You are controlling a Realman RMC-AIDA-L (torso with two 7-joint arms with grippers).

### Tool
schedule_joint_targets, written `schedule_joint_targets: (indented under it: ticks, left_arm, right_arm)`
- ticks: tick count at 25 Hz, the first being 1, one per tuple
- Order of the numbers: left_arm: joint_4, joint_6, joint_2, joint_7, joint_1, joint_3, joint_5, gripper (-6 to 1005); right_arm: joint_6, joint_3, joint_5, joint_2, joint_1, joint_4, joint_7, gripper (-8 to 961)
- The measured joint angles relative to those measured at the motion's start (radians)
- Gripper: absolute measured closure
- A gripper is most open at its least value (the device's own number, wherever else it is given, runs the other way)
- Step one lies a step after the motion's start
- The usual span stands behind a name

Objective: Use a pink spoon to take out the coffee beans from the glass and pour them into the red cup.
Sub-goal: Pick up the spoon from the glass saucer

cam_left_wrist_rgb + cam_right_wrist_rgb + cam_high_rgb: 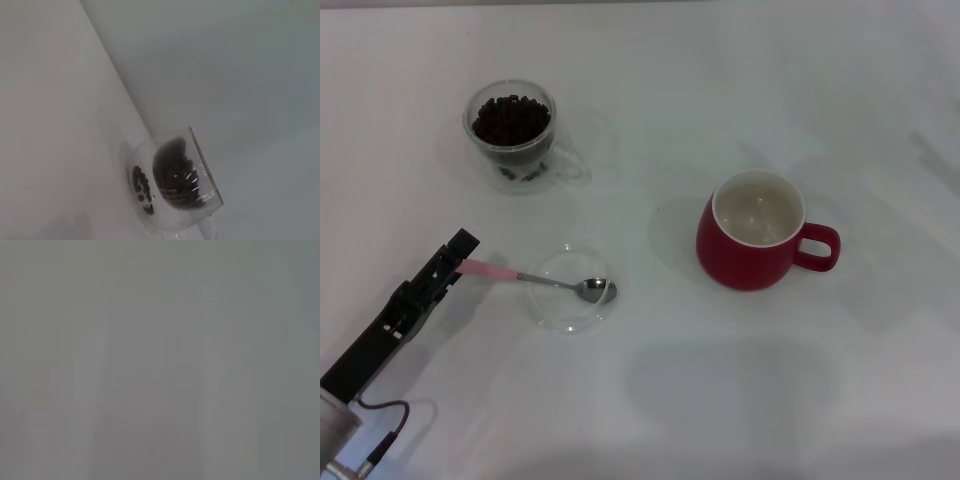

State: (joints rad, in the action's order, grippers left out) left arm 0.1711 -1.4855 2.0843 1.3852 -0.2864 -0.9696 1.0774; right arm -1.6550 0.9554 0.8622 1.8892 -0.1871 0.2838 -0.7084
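The left gripper [460,258] is open at the handle end of the pink spoon [545,281], whose bowl is rested on a clear saucer [555,305] just beyond it. The glass [512,135] of coffee beans [510,118] is seen farther ahead, the red cup [752,243] well off to its right.

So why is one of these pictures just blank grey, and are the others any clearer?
Right wrist view: flat grey, nothing recognisable. Left wrist view: tilted, glare streaks on the glass. Head view: even light, a soft shadow beside the red cup.
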Motion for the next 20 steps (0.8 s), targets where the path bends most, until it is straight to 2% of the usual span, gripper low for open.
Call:
schedule_joint_targets:
  ticks: [20]
  left_arm:
    - [-0.022,0.046,0.005,0.014,-0.030,-0.001,0.053,135]
  right_arm:
    - [-0.037,-0.006,-0.003,0.005,0.018,0.000,0.007,112]
